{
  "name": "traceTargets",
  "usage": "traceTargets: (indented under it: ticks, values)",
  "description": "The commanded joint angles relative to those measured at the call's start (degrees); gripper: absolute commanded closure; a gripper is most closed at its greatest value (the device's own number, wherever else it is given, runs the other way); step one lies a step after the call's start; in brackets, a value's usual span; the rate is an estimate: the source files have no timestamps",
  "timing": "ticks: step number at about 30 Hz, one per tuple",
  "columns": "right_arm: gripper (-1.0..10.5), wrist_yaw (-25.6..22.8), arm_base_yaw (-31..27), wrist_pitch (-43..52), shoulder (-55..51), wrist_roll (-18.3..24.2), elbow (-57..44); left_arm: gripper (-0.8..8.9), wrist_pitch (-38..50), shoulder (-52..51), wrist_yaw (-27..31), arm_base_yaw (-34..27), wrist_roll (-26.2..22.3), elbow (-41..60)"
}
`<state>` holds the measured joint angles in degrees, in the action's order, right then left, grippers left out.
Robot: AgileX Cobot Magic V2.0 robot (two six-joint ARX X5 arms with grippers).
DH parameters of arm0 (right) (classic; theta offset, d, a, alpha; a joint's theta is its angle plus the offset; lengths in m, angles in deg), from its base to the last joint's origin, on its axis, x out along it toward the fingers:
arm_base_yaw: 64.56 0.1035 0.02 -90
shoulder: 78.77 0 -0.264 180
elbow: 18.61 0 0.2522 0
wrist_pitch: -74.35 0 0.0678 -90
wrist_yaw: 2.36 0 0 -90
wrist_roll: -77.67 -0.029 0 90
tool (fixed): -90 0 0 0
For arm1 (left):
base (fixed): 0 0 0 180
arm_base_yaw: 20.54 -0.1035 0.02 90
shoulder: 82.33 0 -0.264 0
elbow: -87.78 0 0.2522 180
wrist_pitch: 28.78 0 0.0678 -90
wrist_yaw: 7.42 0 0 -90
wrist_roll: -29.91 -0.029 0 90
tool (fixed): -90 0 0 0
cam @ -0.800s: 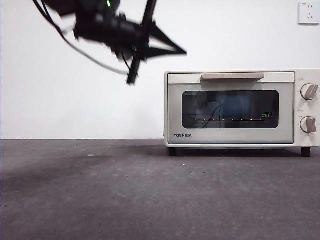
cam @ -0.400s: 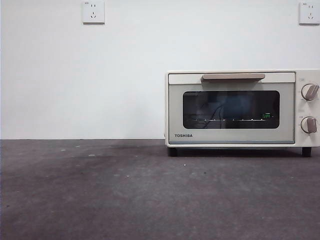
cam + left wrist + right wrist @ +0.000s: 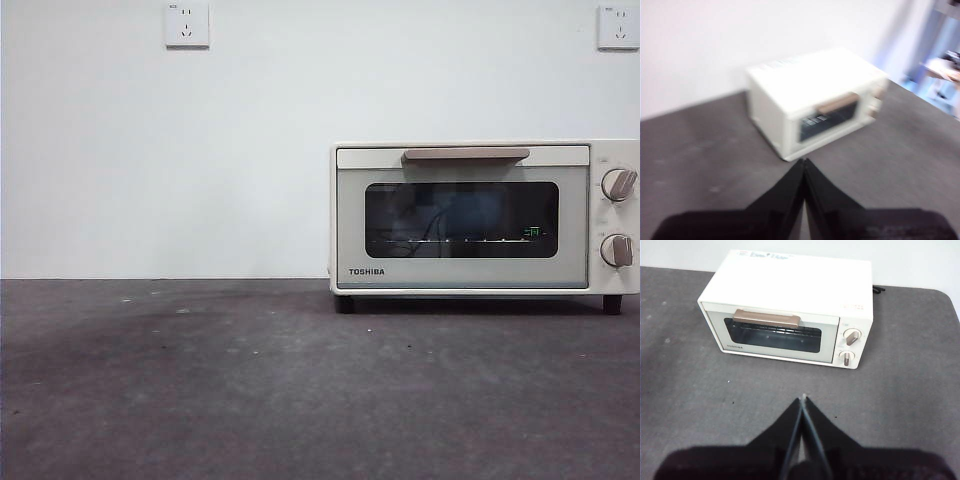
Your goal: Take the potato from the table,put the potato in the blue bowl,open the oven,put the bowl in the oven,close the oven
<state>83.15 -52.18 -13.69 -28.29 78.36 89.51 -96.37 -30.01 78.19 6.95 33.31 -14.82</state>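
The cream-white oven (image 3: pixel 485 215) stands on the dark grey table (image 3: pixel 200 380) with its glass door closed and its beige handle (image 3: pixel 465 154) at the top; it also shows as the oven (image 3: pixel 790 305) and, blurred, as the oven (image 3: pixel 815 97). Through the glass a bluish shape shows faintly; I cannot tell whether it is the blue bowl. The potato is hidden or out of view. My left gripper (image 3: pixel 804 162) is shut and empty, held above the table well short of the oven. My right gripper (image 3: pixel 802 400) is shut and empty, high in front of the door.
Two knobs (image 3: pixel 618 183) sit on the oven's right side. A white wall with sockets (image 3: pixel 187 24) stands behind the table. A black cable (image 3: pixel 879 288) lies behind the oven. The table's far right edge (image 3: pixel 950 300) shows in the right wrist view.
One second ago a dark arm filled the top left of the front view. It has since left that view upward, uncovering the wall socket. The oven has not moved.
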Motion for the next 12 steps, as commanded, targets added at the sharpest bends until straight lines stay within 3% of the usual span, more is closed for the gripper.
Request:
traceTargets:
  ticks: [1,12]
  values:
    - [9.5,0.0,0.1,-0.7,-0.2,1.2,0.0,8.18,-0.6,-2.3,3.1,-0.2,-1.3,0.1]
    - [9.5,0.0,0.0,-4.2,1.6,0.8,0.1,8.18,-0.7,-2.6,2.9,-0.2,-1.3,0.1]
